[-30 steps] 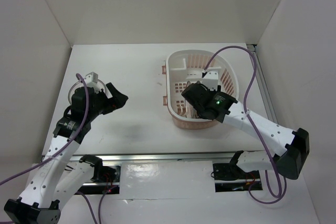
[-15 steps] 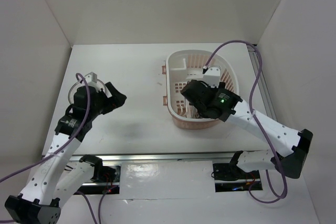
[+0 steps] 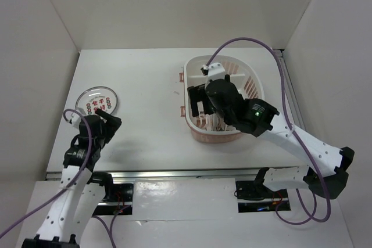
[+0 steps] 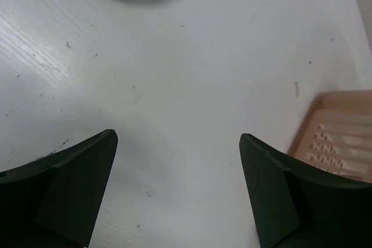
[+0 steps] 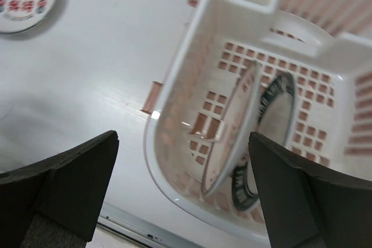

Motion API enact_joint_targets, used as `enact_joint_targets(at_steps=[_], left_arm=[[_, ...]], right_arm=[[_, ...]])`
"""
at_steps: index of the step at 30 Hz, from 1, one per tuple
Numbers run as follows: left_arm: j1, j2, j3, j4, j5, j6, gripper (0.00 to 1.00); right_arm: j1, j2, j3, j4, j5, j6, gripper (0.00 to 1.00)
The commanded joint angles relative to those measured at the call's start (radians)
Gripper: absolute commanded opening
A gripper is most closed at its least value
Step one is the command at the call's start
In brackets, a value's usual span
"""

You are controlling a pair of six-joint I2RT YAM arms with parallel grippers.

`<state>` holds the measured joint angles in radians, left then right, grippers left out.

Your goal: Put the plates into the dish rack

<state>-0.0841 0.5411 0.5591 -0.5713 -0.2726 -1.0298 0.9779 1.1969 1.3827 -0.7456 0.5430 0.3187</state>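
The white table (image 3: pixel 151 85) carries the dish rack (image 3: pixel 251 85) on its right half. Two plates are already inside it, standing on edge side by side: a pale-rimmed plate (image 5: pixel 232 126) and, just beside it, a dark-rimmed plate (image 5: pixel 278 108). Seen from above, their edges run roughly from 12 to 6 o'clock.

The third plate (image 3: pixel 99 101), the one with red marks, lies flat on the table's left half, well apart from the rack. Being round, it has no long axis to line up with; only its rim offers a hold.

The left gripper (image 4: pixel 177 136) is spread wide with nothing between its fingers, bare table under it. The third plate sits close by at about 12 o'clock from it; in the wrist view only the plate's near rim shows, at the top edge.

The right gripper (image 5: pixel 183 137) hangs over the rack's left side, also wide open and empty. From there the plate lies at about 9 o'clock, across the open table.

The left arm looks much the nearer, so the pick-up is probably its job: forward and down onto the near rim.
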Motion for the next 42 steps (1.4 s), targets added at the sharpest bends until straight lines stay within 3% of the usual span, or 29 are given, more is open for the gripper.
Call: enact_joint_targets(at_steps=[1,9,14,23,28,38,40,41,42], left_arm=[[0.07,0.086,-0.083,0.172,0.058,-0.079,1.0],[0.224,0.218,-0.232,0.505,0.168,-0.183,1.0],[0.27,0.266,-0.263,0.631,0.107,-0.217,1.0],[0.365,0.511,-0.265,0.749,0.095,-0.268,1.0],[0.42,0.661,-0.222,0.777,0.095,-0.268,0.95],[0.489,0.819,-0.202,0.861,0.165,-0.277,0.76],[0.498,0.85,-0.191,0.861,0.165,-0.277,0.68],[0.498,0.859,-0.191,0.861,0.174,-0.277,0.55],[0.498,0.859,-0.191,0.861,0.174,-0.267,0.5]], right_arm=[[0.016,0.036,0.027,0.175,-0.204,-0.142,1.0],[0.016,0.047,0.003,0.25,-0.27,-0.17,1.0],[0.016,0.035,-0.031,0.259,-0.281,-0.179,1.0],[0.016,0.016,-0.06,0.278,-0.314,-0.179,1.0],[0.025,0.006,-0.071,0.287,-0.325,-0.17,1.0],[0.025,-0.013,-0.1,0.318,-0.325,-0.142,1.0],[0.025,-0.013,-0.1,0.318,-0.325,-0.142,1.0],[0.025,-0.013,-0.1,0.318,-0.325,-0.142,1.0],[0.025,-0.013,-0.1,0.318,-0.325,-0.142,1.0]])
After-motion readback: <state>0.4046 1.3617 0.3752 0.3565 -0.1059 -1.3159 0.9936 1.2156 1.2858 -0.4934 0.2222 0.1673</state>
